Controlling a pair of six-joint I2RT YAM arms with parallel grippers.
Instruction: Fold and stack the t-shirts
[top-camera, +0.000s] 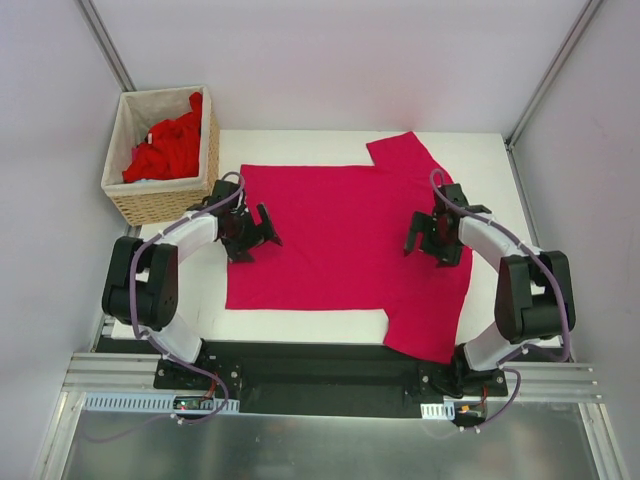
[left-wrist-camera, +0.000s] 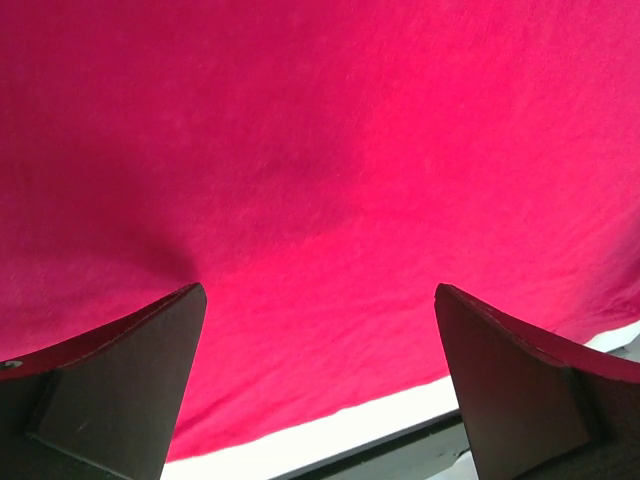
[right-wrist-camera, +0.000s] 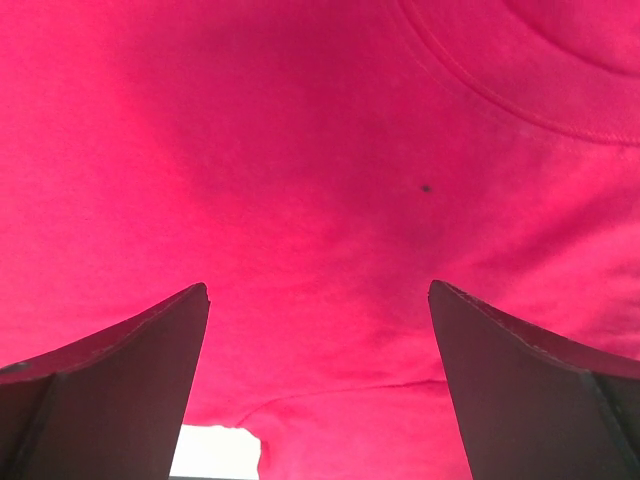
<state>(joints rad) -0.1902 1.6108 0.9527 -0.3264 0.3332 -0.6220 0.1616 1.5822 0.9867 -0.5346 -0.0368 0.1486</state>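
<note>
A magenta-crimson t-shirt (top-camera: 335, 240) lies spread flat on the white table, its sleeves at the back right and front right. It fills the left wrist view (left-wrist-camera: 320, 150) and the right wrist view (right-wrist-camera: 320, 150). My left gripper (top-camera: 268, 228) is open and empty over the shirt's left edge. My right gripper (top-camera: 413, 235) is open and empty over the shirt's right part, near the neck seam (right-wrist-camera: 500, 100). Brighter red shirts (top-camera: 165, 150) lie heaped in the wicker basket.
The wicker basket (top-camera: 160, 205) stands at the back left corner of the table. The white table (top-camera: 300, 322) shows as a strip in front of the shirt. Grey walls close in the sides and back.
</note>
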